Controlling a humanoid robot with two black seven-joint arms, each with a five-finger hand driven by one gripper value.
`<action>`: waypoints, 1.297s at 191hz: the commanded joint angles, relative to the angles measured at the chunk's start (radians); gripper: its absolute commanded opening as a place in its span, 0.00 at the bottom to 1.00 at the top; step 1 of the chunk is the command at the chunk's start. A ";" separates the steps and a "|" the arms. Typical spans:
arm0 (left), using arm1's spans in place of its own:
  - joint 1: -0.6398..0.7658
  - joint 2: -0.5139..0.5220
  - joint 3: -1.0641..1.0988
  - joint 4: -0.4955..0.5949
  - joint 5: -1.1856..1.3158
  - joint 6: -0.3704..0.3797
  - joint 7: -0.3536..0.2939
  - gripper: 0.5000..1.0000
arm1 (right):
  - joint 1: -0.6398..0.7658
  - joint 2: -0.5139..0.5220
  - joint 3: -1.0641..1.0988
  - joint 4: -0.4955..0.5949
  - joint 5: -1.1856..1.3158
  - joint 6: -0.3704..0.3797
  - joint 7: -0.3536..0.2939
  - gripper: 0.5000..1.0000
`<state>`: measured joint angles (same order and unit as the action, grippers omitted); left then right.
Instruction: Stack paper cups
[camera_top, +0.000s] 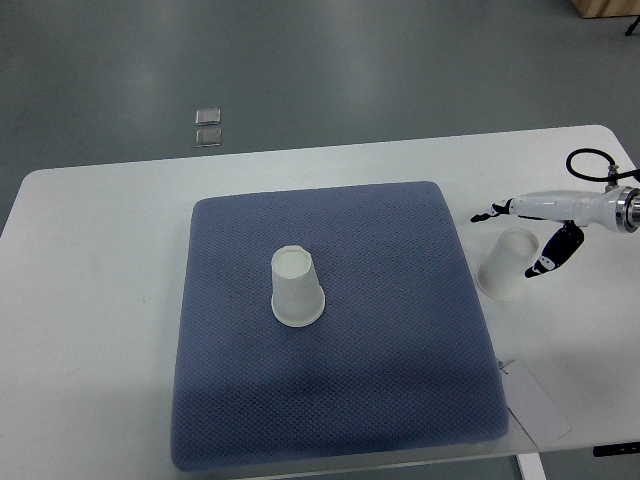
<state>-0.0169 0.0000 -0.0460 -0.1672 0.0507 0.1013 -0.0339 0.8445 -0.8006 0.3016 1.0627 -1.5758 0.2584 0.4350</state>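
One white paper cup (297, 288) stands upside down near the middle of the blue mat (330, 400). A second white paper cup (506, 266) stands upside down on the white table (100, 300), just right of the mat's right edge. My right hand (515, 241) comes in from the right edge and is at this second cup. Its long white fingers (495, 211) stretch out just beyond the cup's top, and a dark-tipped thumb (546, 264) lies by the cup's right side. The fingers are spread, not closed on the cup. The left arm does not show.
A black cable (590, 160) loops above my right wrist. A pale sheet of paper (537, 402) lies near the table's front right corner. Two small clear squares (208, 127) lie on the grey floor beyond the table's far edge.
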 joint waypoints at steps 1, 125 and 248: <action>-0.002 0.000 0.000 0.000 0.000 0.000 0.000 1.00 | 0.002 0.001 -0.013 -0.006 -0.003 -0.008 -0.001 0.68; 0.000 0.000 0.000 0.000 0.000 0.000 0.000 1.00 | 0.119 -0.005 0.007 0.028 0.008 0.004 0.004 0.18; 0.000 0.000 0.000 0.000 0.000 0.000 0.000 1.00 | 0.478 0.216 0.008 0.287 0.106 0.125 -0.005 0.16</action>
<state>-0.0169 0.0000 -0.0460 -0.1672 0.0506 0.1013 -0.0334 1.2969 -0.6507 0.3100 1.3471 -1.4715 0.3704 0.4294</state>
